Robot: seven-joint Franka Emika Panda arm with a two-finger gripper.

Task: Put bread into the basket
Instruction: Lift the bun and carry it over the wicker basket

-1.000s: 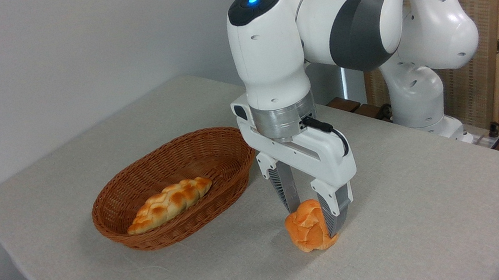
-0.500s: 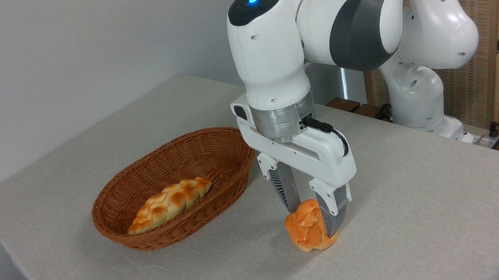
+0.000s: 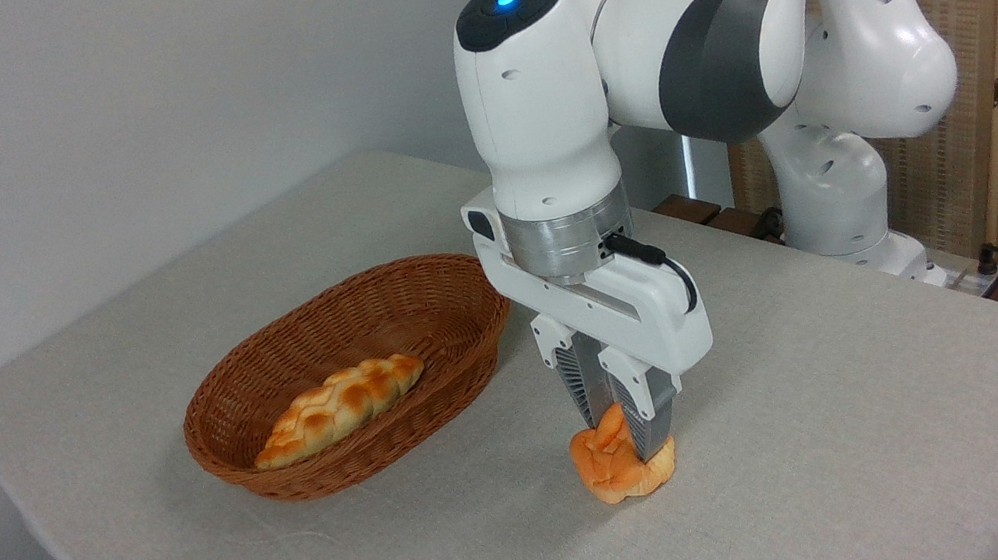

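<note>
A pale cloth-covered surface (image 3: 844, 465) stands against a grey wall, wooden panelling behind. The white arm (image 3: 704, 53) reaches straight down; its fingers (image 3: 625, 436) pinch the bread (image 3: 615, 473) on the surface, right of the basket (image 3: 289, 477) holding a braided loaf (image 3: 338, 406).

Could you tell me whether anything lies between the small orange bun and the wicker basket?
Nothing visible: bare tablecloth separates the bun, pinched by the tool, from the basket; a braided loaf occupies its near half.
</note>
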